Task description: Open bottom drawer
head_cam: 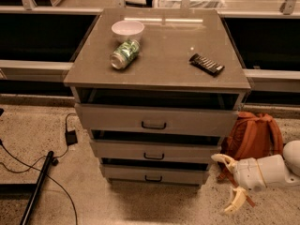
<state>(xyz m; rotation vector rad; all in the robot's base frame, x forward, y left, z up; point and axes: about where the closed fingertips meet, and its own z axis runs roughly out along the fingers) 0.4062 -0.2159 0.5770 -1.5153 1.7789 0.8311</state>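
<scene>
Left of the cabinet (157, 76), a black pole (37, 186) lies on the speckled floor, with a thin cable (28, 165) and a small power adapter (71, 137) closer to the cabinet's left side. On the cabinet top, a white bowl (127, 30) sits at the rear left. A green can (124, 54) lies on its side just in front of it, and a dark wrapped snack bar (206, 64) lies toward the right.

The bottom drawer (178, 176) is the lowest of three grey fronts, just above the floor. Its long axis runs left to right, and its flat front and small dark bar handle (153, 178) face the camera. A dark gap shows above the front. Its inside is hidden, and how far it stands out is hard to judge.

Right of the cabinet an orange backpack (253, 137) leans, partly covered by the arm. The gripper (229, 182) hangs low beside the bottom drawer's right end, apart from it. Its two pale fingers (224, 159) are spread wide, pointing left, holding nothing. The arm is cut off at the right edge.
</scene>
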